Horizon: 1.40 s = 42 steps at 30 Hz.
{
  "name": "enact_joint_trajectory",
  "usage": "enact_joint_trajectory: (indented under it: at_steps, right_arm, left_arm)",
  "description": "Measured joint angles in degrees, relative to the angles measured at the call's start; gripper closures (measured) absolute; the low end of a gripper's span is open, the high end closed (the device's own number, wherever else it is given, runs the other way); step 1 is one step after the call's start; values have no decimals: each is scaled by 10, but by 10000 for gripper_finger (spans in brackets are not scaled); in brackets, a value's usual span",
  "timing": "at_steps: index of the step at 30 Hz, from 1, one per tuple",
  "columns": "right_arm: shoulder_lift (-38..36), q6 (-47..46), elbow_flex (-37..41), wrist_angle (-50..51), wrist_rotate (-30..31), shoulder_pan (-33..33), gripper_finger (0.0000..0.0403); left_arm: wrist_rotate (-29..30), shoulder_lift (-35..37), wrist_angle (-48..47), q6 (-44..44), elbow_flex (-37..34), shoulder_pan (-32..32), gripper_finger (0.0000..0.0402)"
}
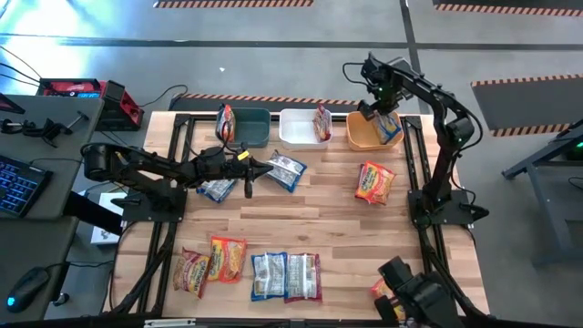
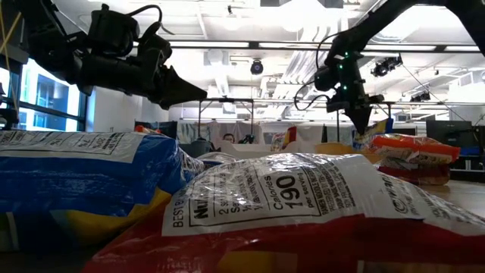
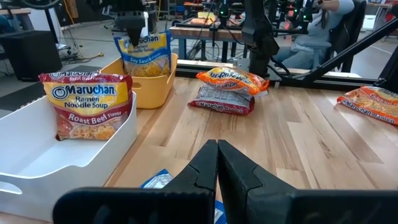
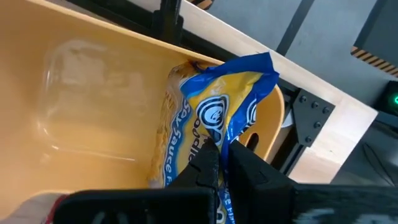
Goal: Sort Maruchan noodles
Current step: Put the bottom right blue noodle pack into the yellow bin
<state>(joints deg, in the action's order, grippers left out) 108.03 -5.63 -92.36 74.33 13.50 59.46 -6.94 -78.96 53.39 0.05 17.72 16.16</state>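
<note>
Right gripper [image 4: 219,163] pinches a yellow-blue Maruchan packet [image 4: 211,118] inside the orange bin [image 4: 93,93]; left gripper [image 3: 217,163], clenched empty, hovers mid-table near the white bin [image 3: 37,165]

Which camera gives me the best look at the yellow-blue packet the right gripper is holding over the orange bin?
Right wrist view: the yellow-blue packet shows large and close, pinched by the right gripper inside the orange bin. The left wrist view shows its face from afar; the high view shows it small; the low view barely shows it.
</note>
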Motion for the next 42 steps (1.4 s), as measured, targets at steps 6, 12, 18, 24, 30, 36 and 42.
enact_joint_trajectory:
  at_steps: [6,12,18,24,30,36,42]
  right_arm:
    - [0,-24,49,-26,35,-4,403]
    - [0,-35,58,-26,63,-7,403]
    - [1,-36,33,-12,87,-11,403]
    - [1,-46,32,-8,113,-11,403]
    - [1,-47,32,-14,126,-20,403]
    - [1,-44,32,-18,125,-33,403]
    - [1,-44,32,-18,125,-33,403]
  left_arm:
    - [0,0,0,-4,0,-1,401]
    - [0,0,0,-4,0,-1,401]
    - [0,0,0,-4,0,-1,401]
    - [0,0,0,-3,0,-1,401]
    - [0,0,1,-3,0,-1,401]
    - [0,0,0,-4,0,-1,401]
    - [0,0,0,-9,0,-1,401]
